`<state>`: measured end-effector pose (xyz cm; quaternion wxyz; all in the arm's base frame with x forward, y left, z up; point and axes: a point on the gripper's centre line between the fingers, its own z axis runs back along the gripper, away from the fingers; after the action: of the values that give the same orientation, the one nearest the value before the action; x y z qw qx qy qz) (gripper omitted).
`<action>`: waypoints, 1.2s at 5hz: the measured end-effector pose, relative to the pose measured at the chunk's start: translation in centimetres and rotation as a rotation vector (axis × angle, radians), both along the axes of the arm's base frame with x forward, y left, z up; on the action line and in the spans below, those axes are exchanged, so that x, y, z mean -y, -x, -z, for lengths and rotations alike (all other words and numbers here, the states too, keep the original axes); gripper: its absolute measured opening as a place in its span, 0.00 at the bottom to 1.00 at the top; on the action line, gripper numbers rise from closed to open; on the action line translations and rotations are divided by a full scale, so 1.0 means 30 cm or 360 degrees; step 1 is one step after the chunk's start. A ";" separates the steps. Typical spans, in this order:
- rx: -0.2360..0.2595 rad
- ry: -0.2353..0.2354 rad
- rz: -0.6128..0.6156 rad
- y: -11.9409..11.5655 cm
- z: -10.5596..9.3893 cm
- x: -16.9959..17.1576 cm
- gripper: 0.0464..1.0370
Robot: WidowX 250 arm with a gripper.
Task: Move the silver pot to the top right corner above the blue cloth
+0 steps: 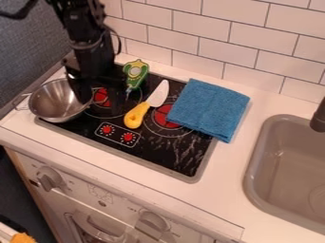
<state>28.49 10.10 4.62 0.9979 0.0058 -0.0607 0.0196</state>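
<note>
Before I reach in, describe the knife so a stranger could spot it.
On the black stovetop, beside the blue cloth, lies the knife. Its yellow handle and pale blade set it apart from the green object nearer the wall.

Silver pot [56,102], mouth up, at left edge of stovetop [166,159]; blue cloth [209,108] flat across right edge.

1. A toy kitchen; its black cooktop [175,159] has red burners [165,118];
2. white wall tiles [247,42] behind the cooktop;
3. a grey sink [285,152] to the right of the cooktop;
4. appliance knobs [48,179] on the front panel [101,192] below the cooktop.
</note>
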 end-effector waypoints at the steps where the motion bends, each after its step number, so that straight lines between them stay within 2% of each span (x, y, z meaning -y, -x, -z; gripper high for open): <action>1: -0.0199 0.0067 0.0038 0.067 0.045 -0.014 0.96; 2: -0.0308 0.0100 0.0021 0.107 0.039 -0.015 0.96; 3: -0.0403 0.0097 -0.0018 0.117 0.056 -0.038 0.96; 4: -0.0404 0.0081 -0.0013 0.097 0.040 -0.054 0.96; 5: -0.0430 0.0077 -0.0031 0.087 0.071 -0.059 0.96; 6: -0.0260 0.0068 -0.0092 -0.001 0.048 -0.044 0.96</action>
<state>28.52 11.41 3.17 0.9985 -0.0123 0.0217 0.0491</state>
